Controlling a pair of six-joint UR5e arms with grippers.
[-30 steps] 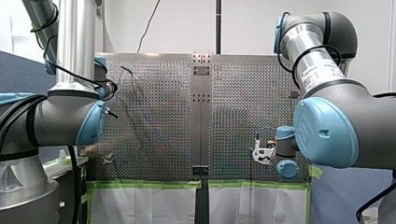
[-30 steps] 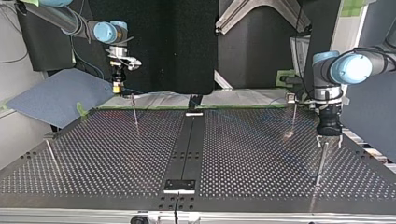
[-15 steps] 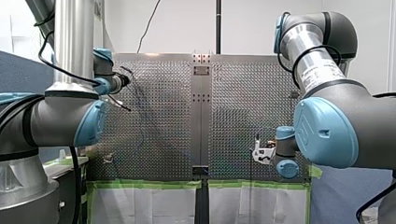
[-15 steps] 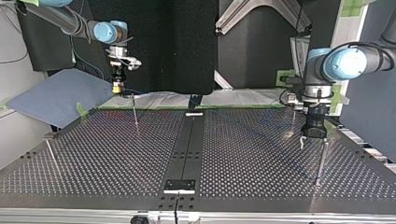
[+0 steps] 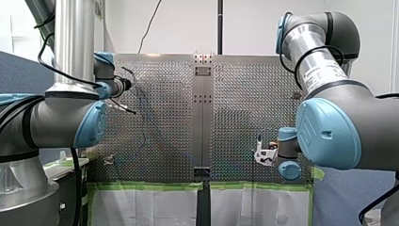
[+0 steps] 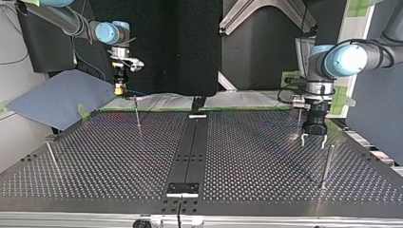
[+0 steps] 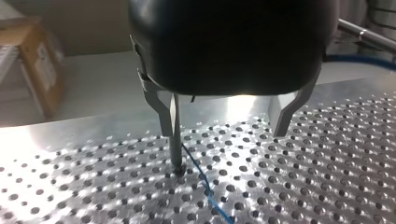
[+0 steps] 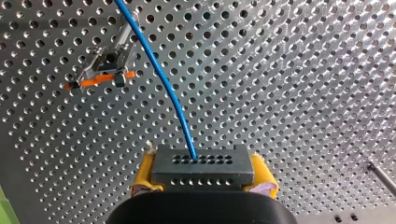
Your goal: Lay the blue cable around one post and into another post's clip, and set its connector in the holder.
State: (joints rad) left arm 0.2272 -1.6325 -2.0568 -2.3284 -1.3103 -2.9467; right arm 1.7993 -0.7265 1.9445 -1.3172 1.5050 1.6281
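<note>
I can read no text, number or brand in any of these views. The silver tube of my right arm [image 5: 314, 56] bears a small dark marking [image 5: 315, 74] in the front view, too small to make out. In the left wrist view, the pale label [image 7: 45, 71] on the box [image 7: 28, 56] is blurred past reading.

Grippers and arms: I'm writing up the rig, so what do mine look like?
My left arm and my right arm have silver tubes, grey joints and light blue caps. A black cable hangs by the left one, and the right tube bears a printed label. My left gripper is black with two metal fingers. My right gripper is black with yellow pads.
</note>
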